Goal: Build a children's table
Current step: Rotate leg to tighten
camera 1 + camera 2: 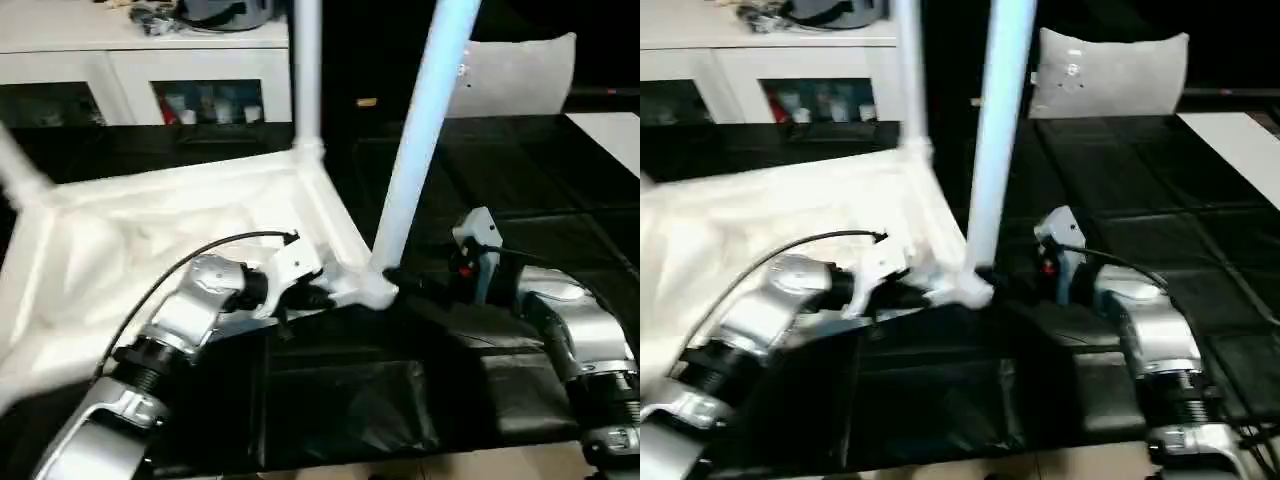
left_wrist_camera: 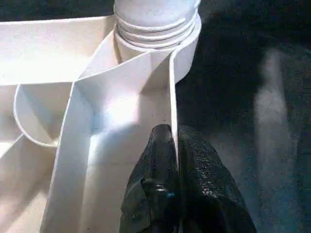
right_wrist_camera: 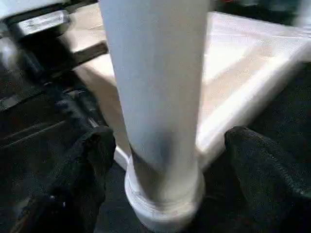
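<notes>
While the left pincer (image 2: pixel 176 160) pinches the tabletop (image 1: pixel 150 240) rim to steady it, the right pincer (image 3: pixel 165 160) stands open around the near leg (image 1: pixel 420 140) by its socket

I've got a grey cushion (image 1: pixel 520 75) at the back on the dark floor (image 1: pixel 560 200), and a white cabinet (image 1: pixel 140 70) far left.

The upturned white rectangular plastic tabletop (image 1: pixel 180 215) is seen as smooth with a dull sheen, its ribs thin-walled. The long white tubular plastic leg (image 1: pixel 425 120) looks smooth and faintly glossy. The black fingers (image 2: pixel 204 194) appear rough and grainy. The silver forearms (image 1: pixel 575 325) look like polished metal.
</notes>
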